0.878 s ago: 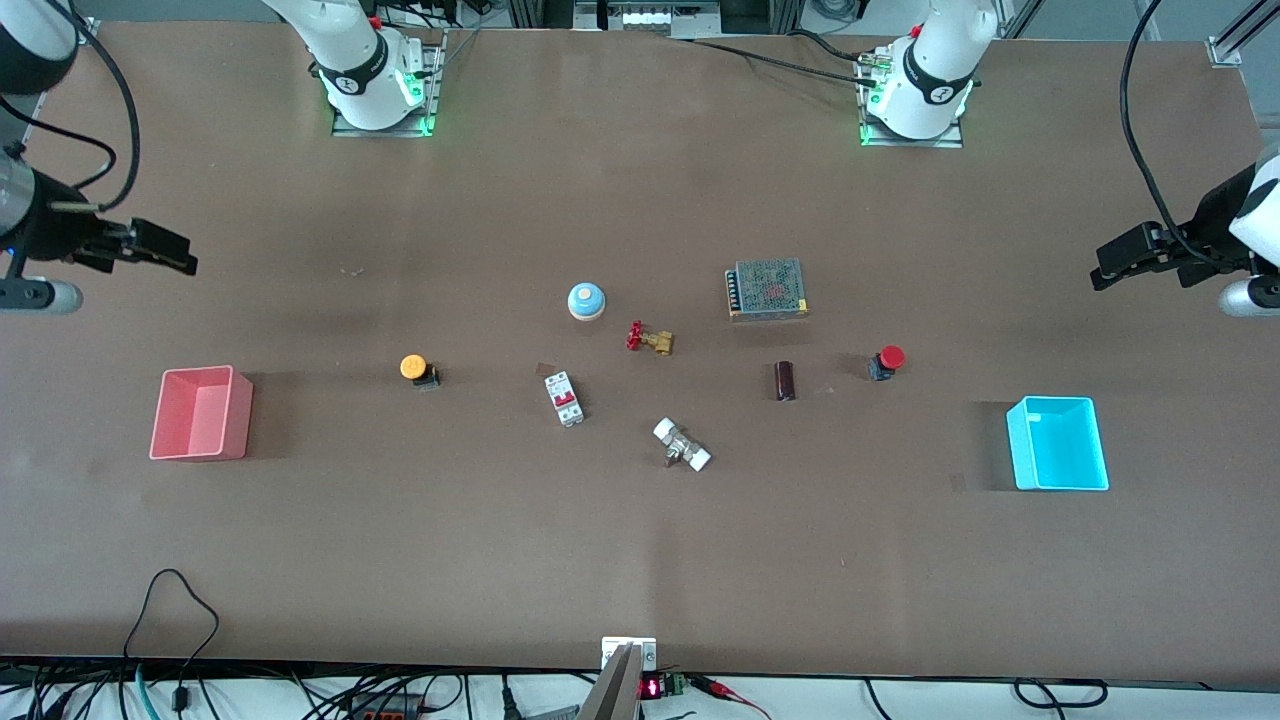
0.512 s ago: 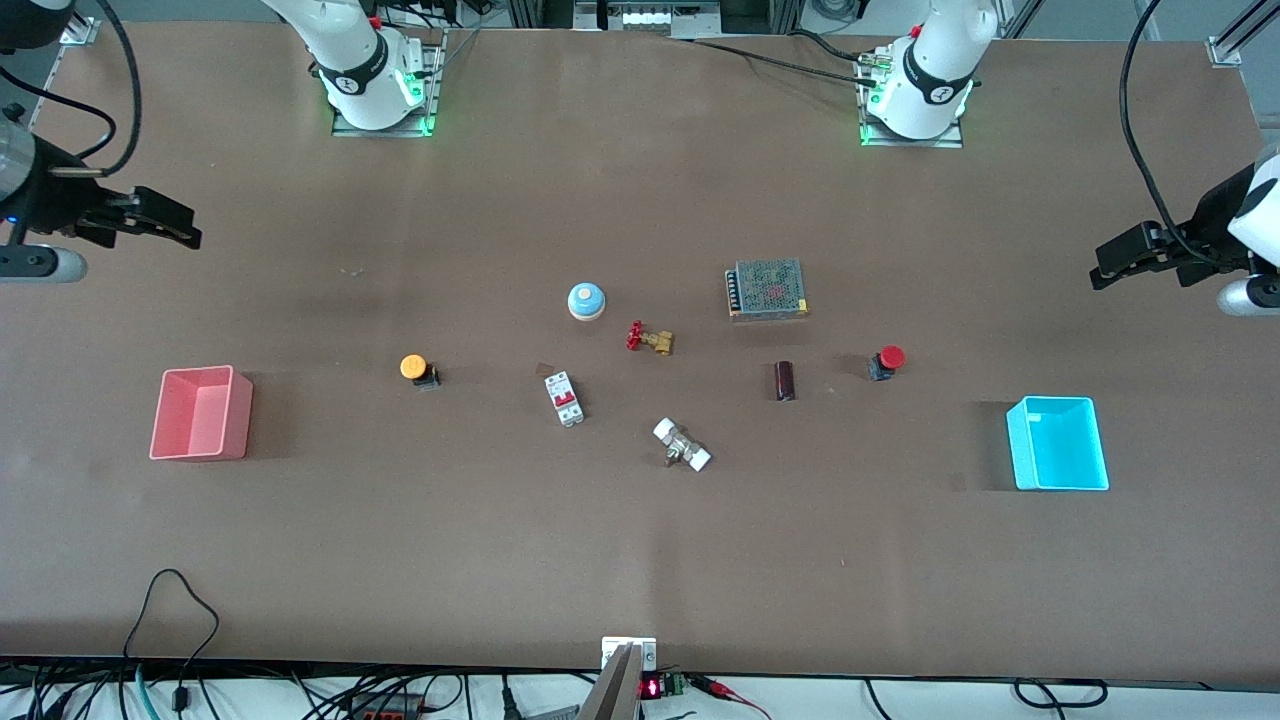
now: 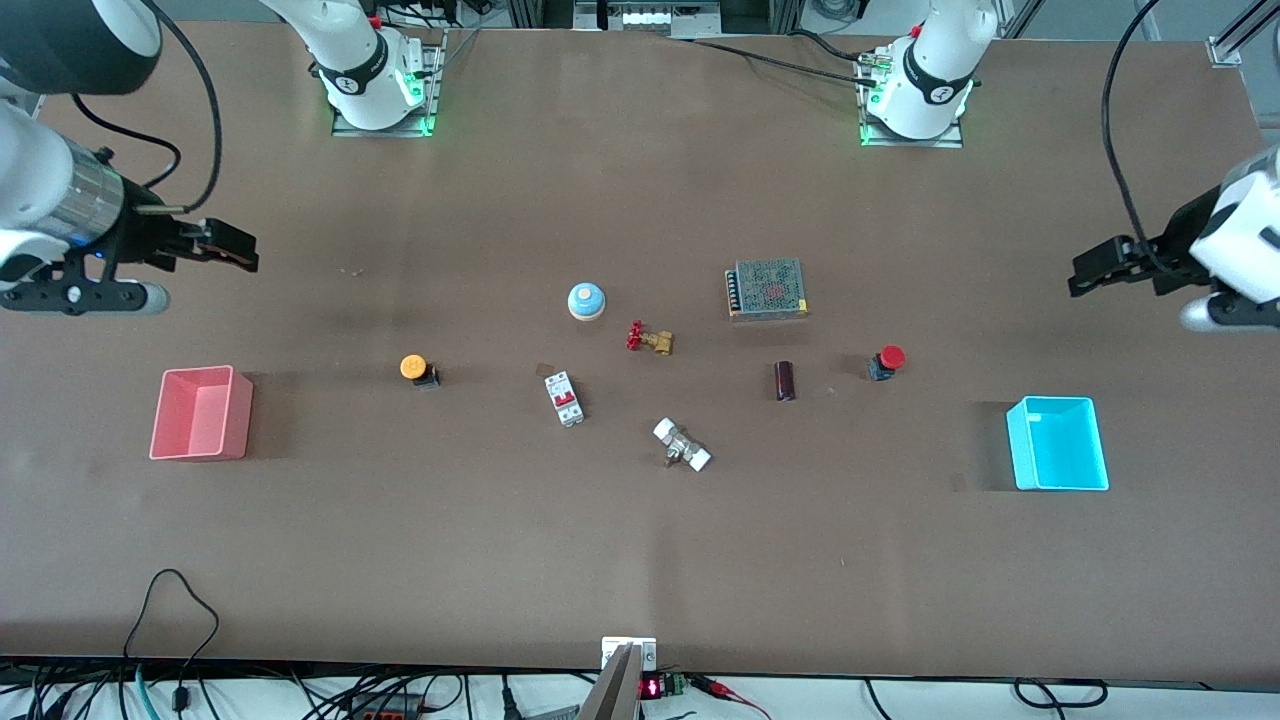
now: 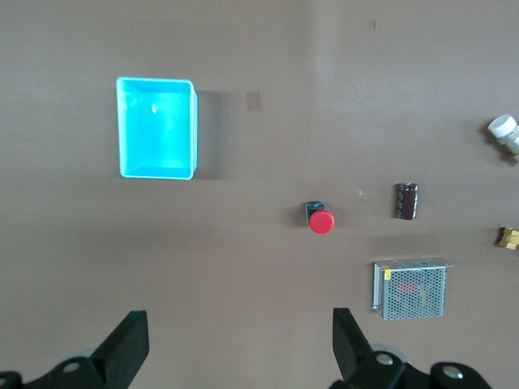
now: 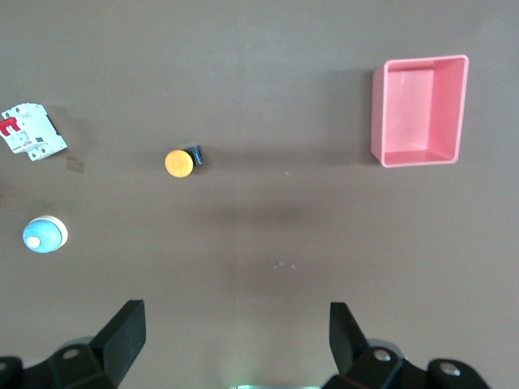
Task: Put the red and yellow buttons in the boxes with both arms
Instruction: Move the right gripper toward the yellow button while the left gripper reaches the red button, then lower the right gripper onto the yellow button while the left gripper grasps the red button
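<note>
The yellow button (image 3: 416, 368) stands on the table between the pink-red box (image 3: 201, 413) and a circuit breaker; it also shows in the right wrist view (image 5: 180, 162), as does the pink-red box (image 5: 420, 110). The red button (image 3: 888, 361) stands between a dark cylinder and the cyan box (image 3: 1058, 443); the left wrist view shows the red button (image 4: 319, 219) and the cyan box (image 4: 157, 127). My right gripper (image 3: 232, 246) is open and empty, high over bare table at the right arm's end. My left gripper (image 3: 1092, 266) is open and empty, high over bare table at the left arm's end.
Mid-table lie a blue-domed button (image 3: 586, 300), a red-handled brass valve (image 3: 648, 338), a white circuit breaker (image 3: 564, 398), a white-ended fitting (image 3: 682, 445), a dark cylinder (image 3: 785, 380) and a grey mesh-topped box (image 3: 767, 288). The arm bases (image 3: 372, 80) stand along the table edge farthest from the front camera.
My right gripper has moved toward the middle of the table, from the table's end. My left gripper has shifted slightly toward the middle too. Nothing on the table has moved.
</note>
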Controlling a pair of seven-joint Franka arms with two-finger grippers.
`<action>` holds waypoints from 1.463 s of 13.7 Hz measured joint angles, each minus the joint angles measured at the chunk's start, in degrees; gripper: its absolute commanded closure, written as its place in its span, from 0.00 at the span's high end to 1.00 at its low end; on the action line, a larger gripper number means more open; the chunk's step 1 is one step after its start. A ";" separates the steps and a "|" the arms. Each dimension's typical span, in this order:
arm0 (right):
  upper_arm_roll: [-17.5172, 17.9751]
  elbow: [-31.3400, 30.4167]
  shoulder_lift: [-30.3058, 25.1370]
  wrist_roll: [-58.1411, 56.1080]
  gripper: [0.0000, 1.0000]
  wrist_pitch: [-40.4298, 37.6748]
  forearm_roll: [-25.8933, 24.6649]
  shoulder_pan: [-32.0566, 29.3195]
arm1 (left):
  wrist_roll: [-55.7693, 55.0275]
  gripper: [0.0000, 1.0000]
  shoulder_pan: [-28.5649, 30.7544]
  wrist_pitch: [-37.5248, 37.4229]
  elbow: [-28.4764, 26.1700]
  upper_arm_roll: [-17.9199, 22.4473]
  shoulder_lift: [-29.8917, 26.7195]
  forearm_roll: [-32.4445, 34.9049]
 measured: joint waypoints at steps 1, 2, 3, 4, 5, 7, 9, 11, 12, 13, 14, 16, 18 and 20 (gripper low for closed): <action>0.02 -0.81 0.76 0.04 1.00 2.04 -0.33 0.82 | 0.10 1.00 -0.36 0.87 -0.10 -0.05 1.67 -0.05; 0.04 -1.72 1.35 0.17 1.00 4.00 -0.84 1.48 | 0.11 1.00 -1.34 2.31 -0.34 -0.11 3.48 -0.07; 0.04 -2.48 1.79 0.24 1.00 5.15 -1.15 1.83 | 0.06 1.00 -2.75 3.78 -0.74 -0.17 5.29 -0.07; 0.04 -3.10 2.18 0.27 1.00 5.68 -1.40 1.93 | -0.04 1.00 -4.02 5.38 -1.22 -0.25 7.13 -0.07; 0.00 -3.77 2.43 0.27 1.00 6.29 -1.46 1.92 | -0.06 1.00 -4.81 7.63 -1.83 -0.33 8.79 -0.07; -0.02 -6.45 2.73 0.42 1.00 9.97 -1.45 1.94 | -0.03 1.00 -5.14 14.15 -4.37 -0.30 11.02 -0.07; 0.05 -11.68 3.05 1.62 1.00 17.66 -1.41 2.47 | 0.00 1.00 -5.03 18.08 -7.25 -0.17 12.02 -0.07; 0.11 -17.61 3.51 4.66 1.00 26.44 -1.41 4.47 | 0.08 1.00 -5.53 19.32 -9.44 -0.25 12.34 -0.06; 0.13 -20.16 3.71 6.00 1.00 30.23 -1.42 5.49 | 0.01 1.00 -6.05 20.23 -10.74 -0.33 12.40 -0.06; 0.14 -22.44 3.83 6.89 1.00 33.41 -1.42 6.33 | -0.06 1.00 -6.50 21.78 -12.39 -0.35 12.44 -0.06; 0.14 -24.43 3.86 7.66 1.00 35.86 -1.42 6.84 | -0.10 1.00 -6.76 24.02 -14.52 -0.36 12.49 -0.07; 0.11 -27.21 3.90 7.98 1.00 39.68 -1.42 6.99 | -0.89 1.00 -6.83 27.89 -18.59 -0.35 12.58 -0.07; 0.04 -29.40 4.26 8.00 1.00 44.02 -1.42 6.98 | -2.90 1.00 -7.13 29.30 -21.29 -0.37 12.67 -0.21; 0.04 -30.68 5.63 8.06 1.00 48.07 -1.37 6.98 | -5.71 1.00 -8.07 31.59 -23.72 -0.42 12.83 -1.10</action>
